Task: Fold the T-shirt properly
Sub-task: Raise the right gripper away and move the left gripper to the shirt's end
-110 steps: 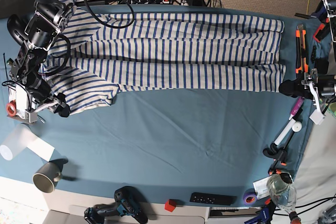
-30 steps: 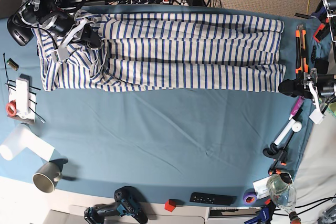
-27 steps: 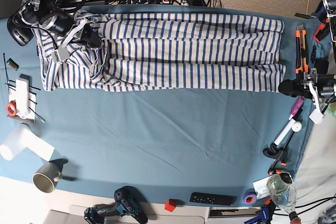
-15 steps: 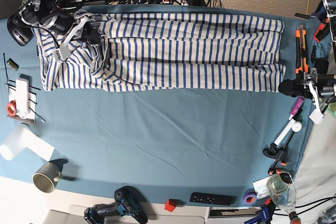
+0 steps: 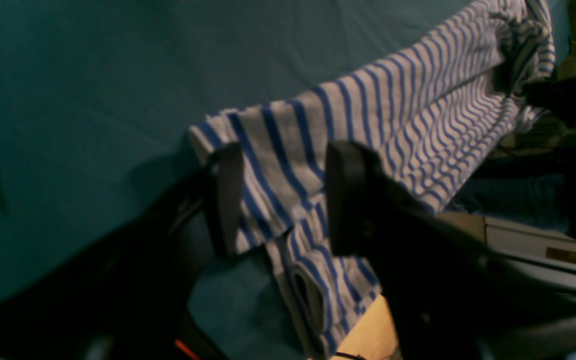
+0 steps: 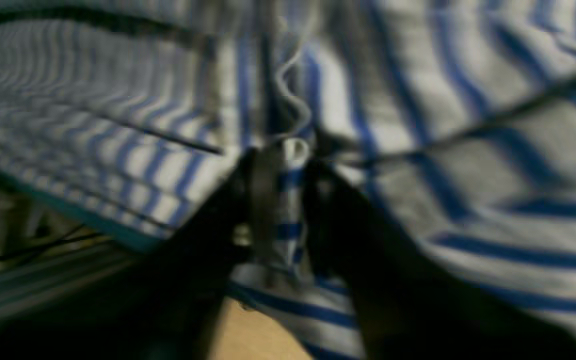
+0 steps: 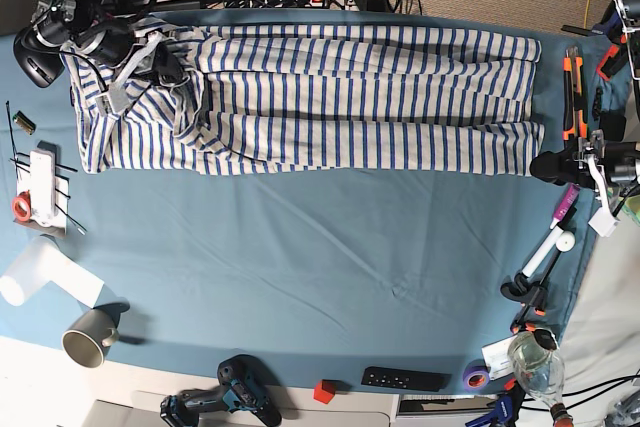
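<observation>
The striped T-shirt (image 7: 360, 97) lies spread along the far half of the blue table cover (image 7: 320, 267), folded into a long band. My right gripper (image 7: 168, 72) is over the shirt's left end, shut on a raised fold of cloth. In the right wrist view the fingers (image 6: 285, 165) pinch a ridge of the T-shirt (image 6: 468, 125). My left gripper (image 7: 548, 165) is at the shirt's near right corner. In the left wrist view its jaws (image 5: 283, 195) stand apart with the corner of the T-shirt (image 5: 393, 115) between them.
Orange-handled tools (image 7: 572, 97) and a purple marker (image 7: 563, 209) lie along the right edge. A mug (image 7: 90, 335), a white roll (image 7: 35, 272), a drill (image 7: 225, 402), a black remote (image 7: 405, 379) and a bottle (image 7: 535, 362) line the near edge. Cables run along the far edge.
The left sleeve end, earlier hanging out at the near left, now lies folded onto the shirt. My right gripper has since shifted well up and across with the cloth. The left arm has not moved.
</observation>
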Controlling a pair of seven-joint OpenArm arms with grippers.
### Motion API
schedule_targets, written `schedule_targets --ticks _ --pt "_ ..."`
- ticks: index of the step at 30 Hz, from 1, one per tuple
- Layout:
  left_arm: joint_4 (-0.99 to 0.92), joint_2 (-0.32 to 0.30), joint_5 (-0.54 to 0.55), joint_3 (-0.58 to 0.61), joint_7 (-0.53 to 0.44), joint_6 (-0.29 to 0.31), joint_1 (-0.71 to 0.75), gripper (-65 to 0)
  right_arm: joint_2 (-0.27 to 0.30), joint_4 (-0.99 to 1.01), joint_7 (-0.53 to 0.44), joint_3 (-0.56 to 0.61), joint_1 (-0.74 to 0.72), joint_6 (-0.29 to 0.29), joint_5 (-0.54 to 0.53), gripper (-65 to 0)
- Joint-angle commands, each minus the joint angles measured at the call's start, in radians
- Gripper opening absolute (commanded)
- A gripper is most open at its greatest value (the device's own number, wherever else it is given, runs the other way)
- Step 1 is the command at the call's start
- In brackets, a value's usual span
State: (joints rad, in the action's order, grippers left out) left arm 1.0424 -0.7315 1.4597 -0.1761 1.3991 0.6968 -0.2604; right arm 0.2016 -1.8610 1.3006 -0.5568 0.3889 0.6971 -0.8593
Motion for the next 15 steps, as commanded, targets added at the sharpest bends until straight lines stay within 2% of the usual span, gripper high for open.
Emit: schedule_targets --ticks 1,4,8,12,15 --pt "0.013 -0.025 0.024 -0.005 -0.003 0.001 -0.02 -37.3 0.014 -0.018 -0.041 -0.006 -0.002 0.001 -0.002 -43.2" --pt "0.013 -0.025 0.024 -0.02 -0.003 0.001 -0.02 -37.3 0.021 -0.018 -0.121 -0.013 -0.01 0.001 0.082 -41.8" --pt "0.013 -0.025 0.024 -0.088 -0.003 0.001 -0.019 -37.3 0.069 -0.018 -0.222 -0.014 -0.035 0.001 0.177 -41.8" --pt "0.013 -0.025 0.024 -0.196 -0.003 0.001 -0.019 -37.3 0.109 -0.018 -0.239 -0.014 -0.093 0.001 0.256 -41.8" --pt "0.013 -0.026 0.024 -0.274 -0.003 0.001 -0.019 -37.3 0.114 -0.018 -0.254 -0.014 -0.133 -0.012 0.312 -41.8"
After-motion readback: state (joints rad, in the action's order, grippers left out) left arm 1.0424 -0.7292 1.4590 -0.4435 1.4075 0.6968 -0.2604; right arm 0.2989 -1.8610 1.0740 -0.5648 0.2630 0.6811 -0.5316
